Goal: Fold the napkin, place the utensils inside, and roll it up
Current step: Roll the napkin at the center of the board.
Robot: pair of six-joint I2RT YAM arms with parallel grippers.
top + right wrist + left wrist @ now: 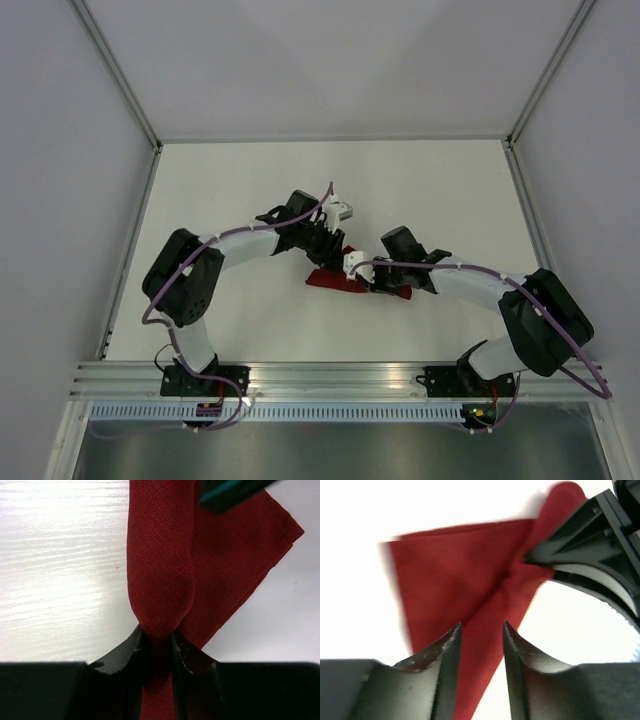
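1. I found the napkin (pixel 345 281) bunched up mid-table (pixel 240 185), between my two arms.
2. It was plain maroon cloth, thin and finely woven, folded into a soft rounded ridge with a pointed flap beside it.
3. My right gripper (pixel 157 636) was clamped on the ridge's end.
4. My left gripper (pixel 482 627) hung over the cloth, jaws apart, grasping nothing.

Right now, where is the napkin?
In the top view the napkin lies bunched at centre, pinched by the right end effector, the left end effector open over it.
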